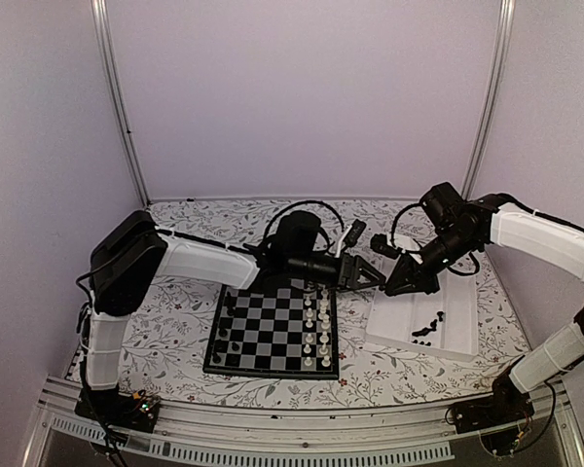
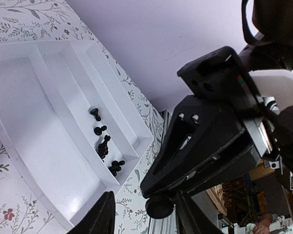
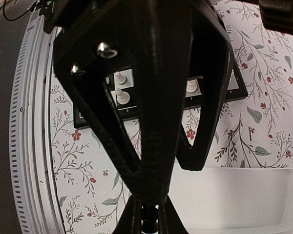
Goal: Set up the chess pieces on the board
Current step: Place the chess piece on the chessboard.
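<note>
Top external view, read from the left. Low and left of centre, flat on the flowered table: the board, white pieces ranked down its right-hand files, mostly bare squares elsewhere; by that reckoning, well short of set up. Just beyond its upper right corner, raised off the table: the left gripper, reached across from the lower left, jaws parted and released, grasping nothing. Tip to tip with it, the right gripper, clenched on a lone piece, black and too small to make out from this height. Reads as a hand-over, staged over the gap between board and tray, probably for reasons of reach: tray on the right arm's side, board on the left's. Further right, lower right of centre: the white tray, with the rest of the chess pieces clustered in one narrow compartment, well apart from the board.

Left wrist view, bottom edge: own fingers splayed to either side of the lone piece without touching it, set so as to close on it next; tray and cluster to the left of centre. Right wrist view, bottom centre: own tips pinched together on that same dark speck, likely to prevent a drop before the other jaws take hold. Main risk, as judged: early release, or a skewed pinch on something so tiny.
</note>
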{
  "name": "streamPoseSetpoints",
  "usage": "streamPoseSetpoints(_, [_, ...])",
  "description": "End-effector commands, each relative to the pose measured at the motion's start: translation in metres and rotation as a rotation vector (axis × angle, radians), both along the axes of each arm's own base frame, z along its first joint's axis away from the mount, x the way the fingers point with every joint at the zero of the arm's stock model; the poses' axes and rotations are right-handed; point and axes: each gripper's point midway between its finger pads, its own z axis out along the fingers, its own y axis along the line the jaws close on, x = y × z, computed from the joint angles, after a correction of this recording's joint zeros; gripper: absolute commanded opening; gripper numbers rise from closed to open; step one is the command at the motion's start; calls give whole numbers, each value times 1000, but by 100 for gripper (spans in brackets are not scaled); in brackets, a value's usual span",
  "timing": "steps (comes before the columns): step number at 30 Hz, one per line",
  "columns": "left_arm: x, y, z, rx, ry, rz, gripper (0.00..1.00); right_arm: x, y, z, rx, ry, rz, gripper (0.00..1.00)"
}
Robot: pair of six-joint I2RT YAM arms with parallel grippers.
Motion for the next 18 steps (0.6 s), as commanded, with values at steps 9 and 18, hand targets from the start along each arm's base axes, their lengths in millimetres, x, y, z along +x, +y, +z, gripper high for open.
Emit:
streamPoseSetpoints(9, [-20, -18, 0, -24, 23, -90, 33, 4, 4, 6, 2, -16, 5, 8])
streamPoseSetpoints(18, [-25, -17, 8, -53, 29, -114, 13, 8, 4, 9, 0, -37, -6, 14])
